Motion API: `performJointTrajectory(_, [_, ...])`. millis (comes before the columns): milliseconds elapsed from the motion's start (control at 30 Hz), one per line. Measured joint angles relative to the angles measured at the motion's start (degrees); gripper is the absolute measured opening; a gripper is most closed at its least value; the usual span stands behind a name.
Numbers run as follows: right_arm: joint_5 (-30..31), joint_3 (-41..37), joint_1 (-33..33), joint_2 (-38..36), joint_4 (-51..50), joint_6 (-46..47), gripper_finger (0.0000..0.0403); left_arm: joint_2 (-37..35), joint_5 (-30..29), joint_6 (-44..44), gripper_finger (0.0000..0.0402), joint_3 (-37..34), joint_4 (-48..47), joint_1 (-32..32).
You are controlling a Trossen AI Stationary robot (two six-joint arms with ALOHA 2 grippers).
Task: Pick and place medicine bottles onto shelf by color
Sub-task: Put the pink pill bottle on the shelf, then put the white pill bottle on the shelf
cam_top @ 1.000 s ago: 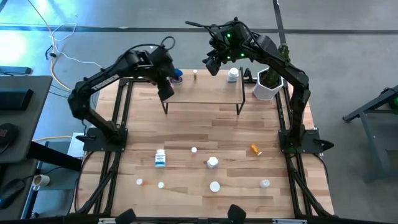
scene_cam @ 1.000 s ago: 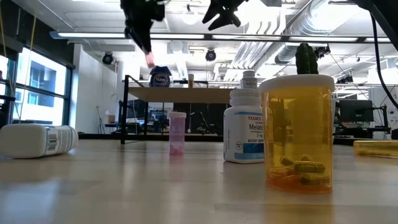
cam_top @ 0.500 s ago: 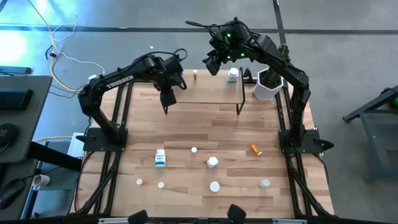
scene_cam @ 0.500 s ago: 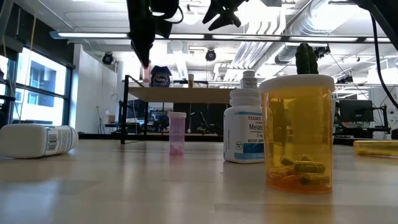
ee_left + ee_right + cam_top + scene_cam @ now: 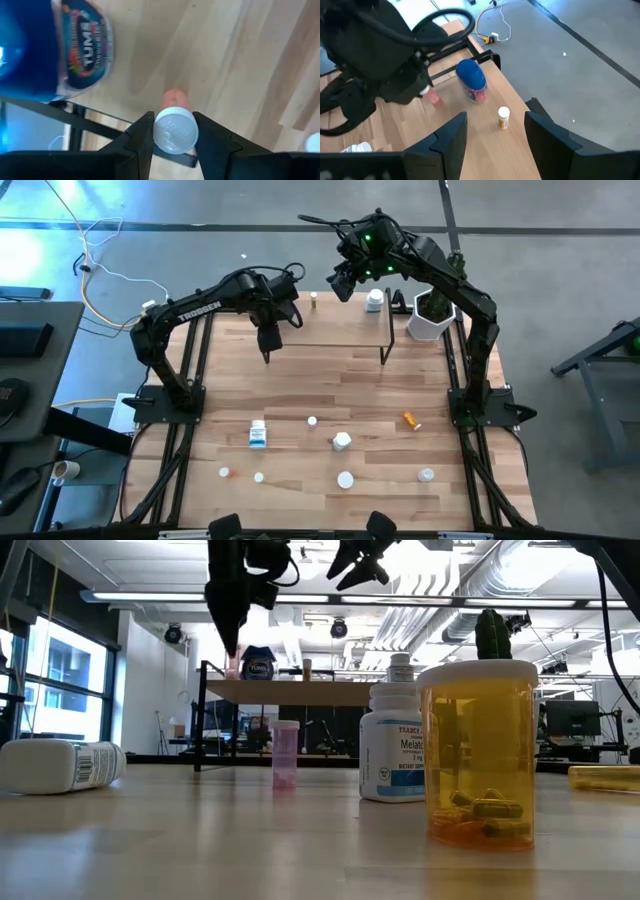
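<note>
Medicine bottles lie scattered over the near half of the plank worktop (image 5: 330,380): closest to the low camera stands an orange pill bottle (image 5: 478,751) with capsules in it, just behind it a white blue-labelled bottle (image 5: 391,741), then a pink vial (image 5: 285,753) standing upright, and off to one side a white bottle on its side (image 5: 62,765); from above, more small white-capped bottles (image 5: 342,441) and a lying orange vial (image 5: 411,420) dot the near boards, well apart from one another; farther back stands the shelf (image 5: 330,320), its light top board on thin black legs; the left gripper (image 5: 171,135) hangs over the shelf's left end with its jaws closed on a pinkish white-capped vial (image 5: 175,127), held upright by the cap, its base at or just above the board, I cannot tell which; just beside it on the shelf sits a blue-lidded round jar (image 5: 471,80), and near that a small yellow-bodied white-capped bottle (image 5: 503,118); a white bottle (image 5: 375,300) stands toward the shelf's right end; the right gripper (image 5: 494,132) hovers high above the shelf's middle, jaws apart and holding nothing; a white pot with a green plant (image 5: 432,315) sits at the far right corner.
</note>
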Motion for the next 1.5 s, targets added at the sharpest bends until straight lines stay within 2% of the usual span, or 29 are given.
performJointTrajectory(533, [-1.0,0.0,0.1,0.0,-2.7,1.5,0.0188,0.0,-0.2,0.3,0.0195,0.0,1.1,0.0])
performJointTrajectory(1033, [-1.4,0.1,3.1,-4.7,-4.5,3.6,0.0188,-2.9,-0.9,0.8,0.0193,0.0,1.7,-0.7])
performJointTrajectory(1200, [-2.0,0.1,3.6,-5.6,-6.3,8.7,0.0188,-5.1,-2.6,-0.1,0.0193,0.0,1.8,-1.7])
performJointTrajectory(1300, [-4.8,0.1,3.0,-5.6,-8.1,11.5,0.0188,-6.9,-2.8,-0.5,0.0193,0.0,1.9,-2.6])
performJointTrajectory(1500, [-10.5,0.1,2.5,-5.6,-11.1,10.9,0.0188,-10.3,-2.8,-4.5,0.0193,0.0,2.2,-4.9])
